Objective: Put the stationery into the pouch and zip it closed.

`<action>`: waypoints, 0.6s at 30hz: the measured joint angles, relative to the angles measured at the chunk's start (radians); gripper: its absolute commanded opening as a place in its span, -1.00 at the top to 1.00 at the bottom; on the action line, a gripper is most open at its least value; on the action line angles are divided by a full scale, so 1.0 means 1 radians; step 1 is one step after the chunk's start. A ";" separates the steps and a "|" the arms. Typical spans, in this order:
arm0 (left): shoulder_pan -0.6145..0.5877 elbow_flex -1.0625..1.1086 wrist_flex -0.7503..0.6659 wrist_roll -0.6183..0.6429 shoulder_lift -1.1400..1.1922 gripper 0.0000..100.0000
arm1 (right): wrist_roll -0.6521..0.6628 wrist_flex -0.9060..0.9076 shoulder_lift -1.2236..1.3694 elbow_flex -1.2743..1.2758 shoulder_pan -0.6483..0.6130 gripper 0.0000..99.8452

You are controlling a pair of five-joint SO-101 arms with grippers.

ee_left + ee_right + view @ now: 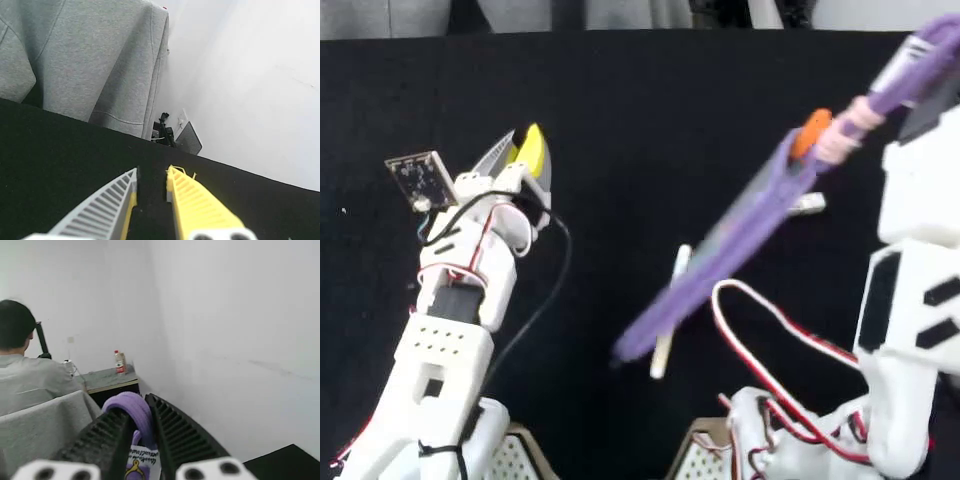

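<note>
Above the black counter point(620, 120), right fingers point(177, 432) clenched the long purple fabric pouch's point(745, 220) end; left fingers point(197, 207) hung slightly parted, empty. Such an end-grip could slip, dropping it onto the slim white pen point(662, 358).

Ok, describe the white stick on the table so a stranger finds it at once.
On the black table, find the purple pouch held aslant by the right gripper. By its lower end lies the white stick. It is long and thin, unlike the stubby white piece farther back.
</note>
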 measured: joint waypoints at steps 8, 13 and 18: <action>0.000 0.000 0.000 0.000 0.000 0.78 | 0.023 0.034 0.029 0.055 -0.081 0.98; 0.000 0.000 0.000 0.000 0.000 0.78 | 0.072 0.080 0.031 0.052 -0.063 0.98; 0.000 0.000 0.000 0.000 0.000 0.78 | 0.074 0.083 0.031 -0.005 -0.006 0.98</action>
